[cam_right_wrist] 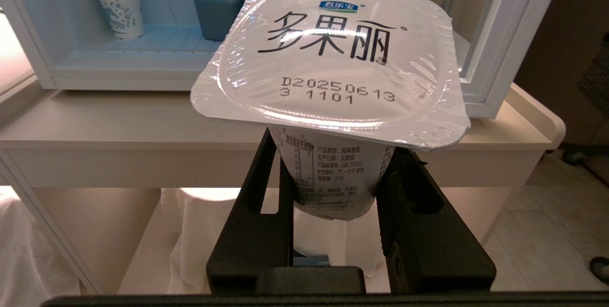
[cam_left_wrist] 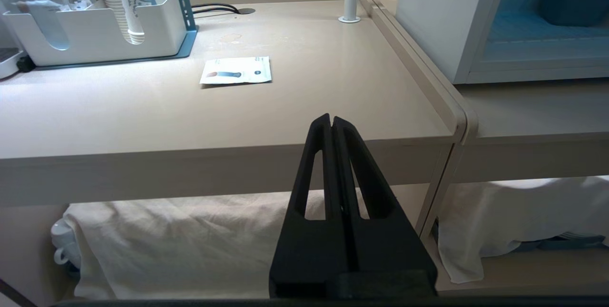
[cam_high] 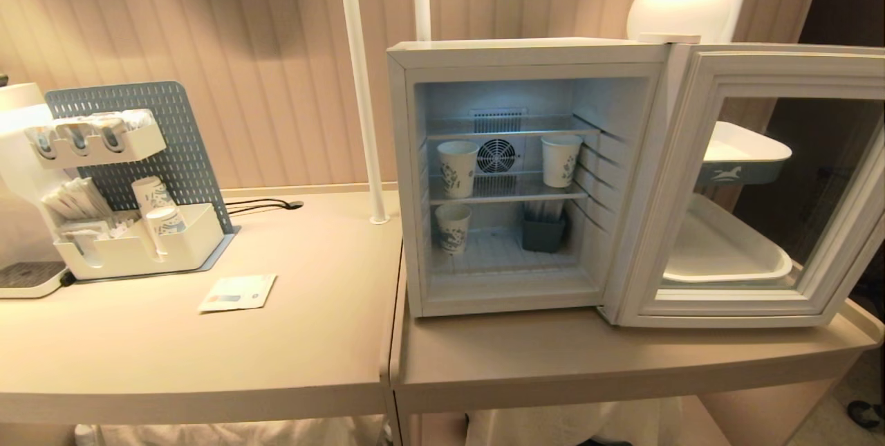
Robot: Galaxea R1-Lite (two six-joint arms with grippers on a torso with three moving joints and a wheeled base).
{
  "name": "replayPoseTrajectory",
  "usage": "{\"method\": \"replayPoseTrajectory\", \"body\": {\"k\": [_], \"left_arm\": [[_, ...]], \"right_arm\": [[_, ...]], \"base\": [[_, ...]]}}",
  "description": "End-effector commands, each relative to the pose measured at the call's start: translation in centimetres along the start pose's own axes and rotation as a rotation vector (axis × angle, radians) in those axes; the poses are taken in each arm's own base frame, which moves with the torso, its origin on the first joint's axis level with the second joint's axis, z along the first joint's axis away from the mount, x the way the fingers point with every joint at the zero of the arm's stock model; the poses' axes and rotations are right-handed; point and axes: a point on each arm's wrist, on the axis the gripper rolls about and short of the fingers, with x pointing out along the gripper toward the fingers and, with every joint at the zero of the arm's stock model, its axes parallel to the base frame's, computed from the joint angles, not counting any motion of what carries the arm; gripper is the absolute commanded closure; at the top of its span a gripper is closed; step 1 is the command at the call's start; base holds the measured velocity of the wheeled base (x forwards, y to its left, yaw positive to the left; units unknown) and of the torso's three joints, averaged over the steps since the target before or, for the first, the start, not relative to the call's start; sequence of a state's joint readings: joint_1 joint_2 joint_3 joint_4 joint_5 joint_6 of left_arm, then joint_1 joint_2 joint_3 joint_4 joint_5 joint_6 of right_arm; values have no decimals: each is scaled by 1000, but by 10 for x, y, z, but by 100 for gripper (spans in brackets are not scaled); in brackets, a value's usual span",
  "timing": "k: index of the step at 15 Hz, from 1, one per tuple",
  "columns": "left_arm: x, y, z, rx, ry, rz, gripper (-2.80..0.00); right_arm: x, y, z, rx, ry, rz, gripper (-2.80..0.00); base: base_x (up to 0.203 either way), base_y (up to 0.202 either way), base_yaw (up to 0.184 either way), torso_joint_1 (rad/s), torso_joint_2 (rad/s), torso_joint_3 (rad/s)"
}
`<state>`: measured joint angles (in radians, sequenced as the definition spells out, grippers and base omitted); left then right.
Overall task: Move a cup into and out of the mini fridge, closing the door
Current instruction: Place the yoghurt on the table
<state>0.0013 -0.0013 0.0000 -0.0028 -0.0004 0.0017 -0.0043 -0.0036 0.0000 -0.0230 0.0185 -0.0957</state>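
Head high, wrists low (fridge [cam_high: 525, 176] shared)

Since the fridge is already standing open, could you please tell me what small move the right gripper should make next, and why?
Probably carry the cup forward toward the mini fridge. The right gripper is shut on the cup in front of the counter, the door is swung wide, and the bottom shelf has free space between a paper cup and a grey bin.
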Motion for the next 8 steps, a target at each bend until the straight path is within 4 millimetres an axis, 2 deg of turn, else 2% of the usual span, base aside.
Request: {"method": "replayPoseTrajectory", "body": {"k": [1,8], "left_arm": [[0,0,0,1,1,0,0],[0,0,0,1,1,-1,0]], "right_arm": [[1,0,-3,-2,16,3,0],[1,0,-3,4,28,4,0]], "base": [[0,0,0,0,0,0],[0,0,0,0,0,0]]}}
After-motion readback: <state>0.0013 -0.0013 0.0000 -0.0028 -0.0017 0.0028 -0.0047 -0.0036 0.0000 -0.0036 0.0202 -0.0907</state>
